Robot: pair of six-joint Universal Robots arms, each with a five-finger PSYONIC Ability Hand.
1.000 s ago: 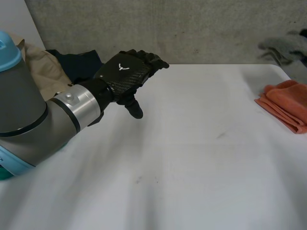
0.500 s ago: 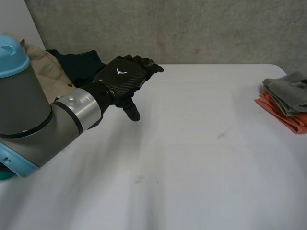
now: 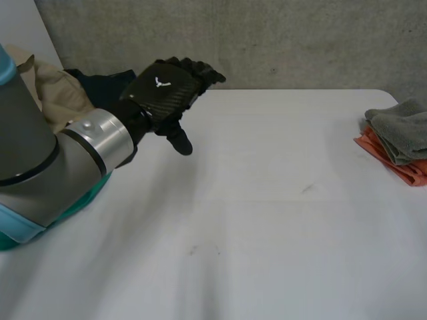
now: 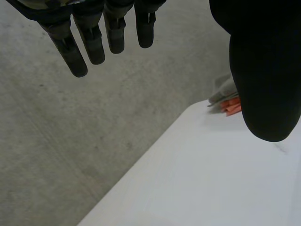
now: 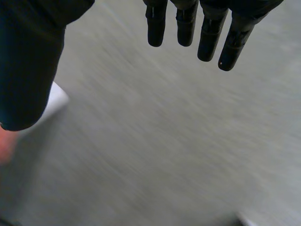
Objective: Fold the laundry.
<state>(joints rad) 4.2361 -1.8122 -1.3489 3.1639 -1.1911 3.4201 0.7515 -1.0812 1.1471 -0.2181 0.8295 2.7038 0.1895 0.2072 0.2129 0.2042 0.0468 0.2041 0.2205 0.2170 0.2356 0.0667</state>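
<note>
Since 1.0 s ago: left hand (image 3: 163,93) sits a bit nearer the table's (image 3: 267,220) far-left corner. Grey cloth (image 3: 403,137), then a blur above the right edge, now lies on the orange cloth (image 3: 399,168).

Left hand: raised over the far-left part of the table, back up, fingers straight and spread, thumb pointing down and well apart from them. Nothing held; left wrist view confirms. Left arm (image 3: 40,160) comes in from the near-left.

Right hand (image 5: 207,28): fingers straight, thumb apart, nothing between them. Grey surface beyond it, too blurred to identify.

Laundry, 2 locations:
- Right edge of table: orange cloth folded flat, grey cloth folded on top, touching it. Well apart from the left hand.
- Far-left part of table: beige garment (image 3: 57,100) and dark blue garment (image 3: 107,90), heaped together, unfolded. Left hand is near the dark one; contact can't be told.

Background: grey wall (image 3: 267,40) behind the table.
</note>
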